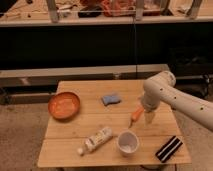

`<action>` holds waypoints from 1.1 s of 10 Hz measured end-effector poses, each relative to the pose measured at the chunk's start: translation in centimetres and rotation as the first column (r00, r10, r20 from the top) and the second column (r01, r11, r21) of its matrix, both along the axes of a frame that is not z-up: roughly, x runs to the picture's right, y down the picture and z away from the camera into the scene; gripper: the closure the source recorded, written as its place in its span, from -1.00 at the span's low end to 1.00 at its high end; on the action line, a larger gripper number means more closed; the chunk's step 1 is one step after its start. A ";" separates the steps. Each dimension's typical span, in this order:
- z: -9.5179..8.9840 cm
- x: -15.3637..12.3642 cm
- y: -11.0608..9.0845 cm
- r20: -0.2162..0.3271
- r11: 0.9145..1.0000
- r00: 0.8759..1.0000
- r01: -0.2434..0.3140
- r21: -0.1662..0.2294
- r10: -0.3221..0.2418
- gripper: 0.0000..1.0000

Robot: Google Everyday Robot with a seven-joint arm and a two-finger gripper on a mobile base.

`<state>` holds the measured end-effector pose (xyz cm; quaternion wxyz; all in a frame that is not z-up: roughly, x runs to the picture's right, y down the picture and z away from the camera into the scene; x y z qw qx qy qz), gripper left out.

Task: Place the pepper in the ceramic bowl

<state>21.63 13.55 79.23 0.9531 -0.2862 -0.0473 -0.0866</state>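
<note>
One claw [149, 118] beside pepper [135, 115], well apart from ceramic bowl [64, 105]; grip indiscernible.

Wooden table [95, 119] is loaded with: ceramic bowl [64, 105] at left, blue sponge [111, 99] mid-back, pepper [136, 115] right of centre, white bottle [96, 140] laid flat in front, white cup [128, 143] beside it, black striped block [169, 148] front-right. Gripper [149, 119] is positioned just beside the pepper.

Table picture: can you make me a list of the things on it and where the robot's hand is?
pepper: lying on the table, right of the middle
ceramic bowl: left side of the table, no pepper in it
gripper: pointing down, close beside the pepper on its right
other things: blue sponge, white bottle lying down, white cup, black striped block
</note>
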 end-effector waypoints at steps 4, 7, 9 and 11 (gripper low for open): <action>2.1 0.1 0.4 0.042 0.999 0.998 0.039 -0.004 -0.039 -0.60; 4.3 0.7 0.9 0.068 0.997 0.995 0.072 -0.002 -0.072 -0.60; 4.8 0.5 0.8 0.084 0.996 0.993 0.087 0.000 -0.087 -0.60; 6.0 0.6 1.2 0.096 0.994 0.989 0.109 -0.004 -0.108 -0.60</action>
